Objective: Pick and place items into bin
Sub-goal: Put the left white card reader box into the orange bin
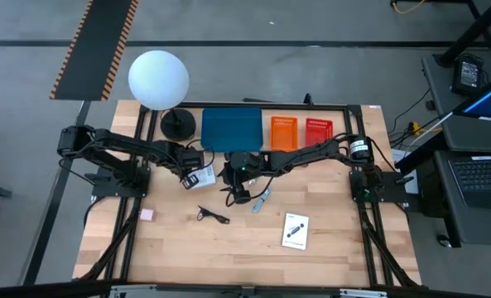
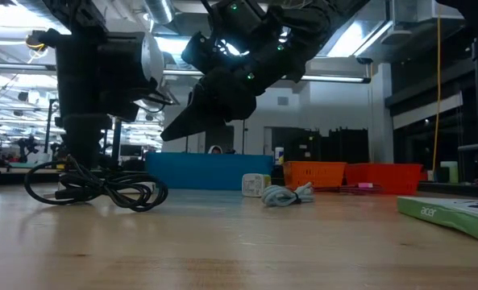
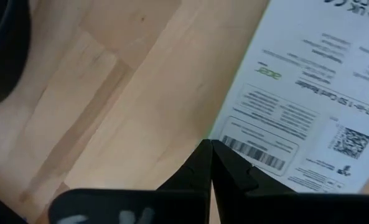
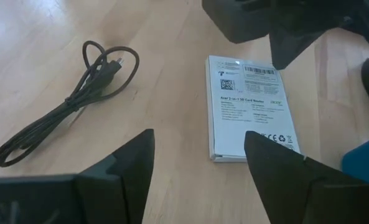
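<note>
A white printed card (image 1: 199, 175) lies flat on the wooden table, near the blue bin (image 1: 233, 128). My left gripper (image 3: 210, 149) is shut, with its tips at the card's barcode end (image 3: 259, 152). My right gripper (image 4: 200, 158) is open and hovers beside it, facing the card (image 4: 249, 106) and touching nothing. A black cable piece (image 4: 66, 99) lies coiled nearby. A second card (image 1: 295, 230), a bundled blue-grey cable (image 1: 262, 199) and a pink block (image 1: 146, 214) lie farther toward the near edge. The green lump and the red cord are out of view. My left gripper's shut fingertips (image 3: 203, 155) come down from above at the card's edge beside the barcode (image 3: 259, 152). I cannot tell whether they touch it. The card lies flat on the table.
An orange bin (image 1: 282, 132) and a red bin (image 1: 318, 131) stand right of the blue bin along the far edge. The white globe lamp (image 1: 158, 79) and its black base (image 1: 177, 122) stand at the far left. Bare wood stretches along the near edge.
</note>
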Motion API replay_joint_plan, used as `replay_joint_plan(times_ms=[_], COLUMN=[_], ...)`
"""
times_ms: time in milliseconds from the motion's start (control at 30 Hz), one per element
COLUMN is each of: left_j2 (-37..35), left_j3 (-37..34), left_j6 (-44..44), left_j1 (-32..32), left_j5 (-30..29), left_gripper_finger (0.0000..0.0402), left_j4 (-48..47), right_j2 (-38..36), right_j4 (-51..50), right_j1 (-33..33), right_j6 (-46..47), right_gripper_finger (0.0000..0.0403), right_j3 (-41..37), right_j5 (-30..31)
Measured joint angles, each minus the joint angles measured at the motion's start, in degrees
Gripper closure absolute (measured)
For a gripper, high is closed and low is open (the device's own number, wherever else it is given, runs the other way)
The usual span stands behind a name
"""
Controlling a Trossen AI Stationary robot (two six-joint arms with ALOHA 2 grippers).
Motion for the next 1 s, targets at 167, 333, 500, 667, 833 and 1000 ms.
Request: replay_joint_plan(times_ms=[167,333,500,667,833,1000], left_j2=[0.0,0.0,0.0,0.0,-0.04,-0.25], left_j3=[0.0,0.0,0.0,0.0,-0.58,-2.55], left_j6=[0.86,1.12,1.21,1.42,1.42,1.14], left_j1=[0.95,0.94,0.94,0.94,0.94,0.93], left_j5=[2.01,2.31,2.48,3.19,2.9,2.9], left_gripper_finger=[0.0401,0.04,0.04,0.0401,0.0399,0.0398], left_j4=[-0.07,-0.07,-0.07,-0.16,-0.15,1.36], right_j2=[0.0,0.0,0.0,0.0,0.0,0.0], right_j4=[0.0,-0.02,-0.04,-0.26,-0.44,-0.46], right_j1=[0.0,0.0,0.0,0.0,0.0,0.0], right_j6=[0.0,0.0,0.02,0.02,0.02,0.02], right_gripper_finger=[0.0172,0.0172,0.0172,0.0172,0.0172,0.0172], right_j3=[0.0,0.0,0.0,0.0,0.0,0.0], right_j5=[0.0,-0.01,-0.02,-0.02,-0.02,-0.04])
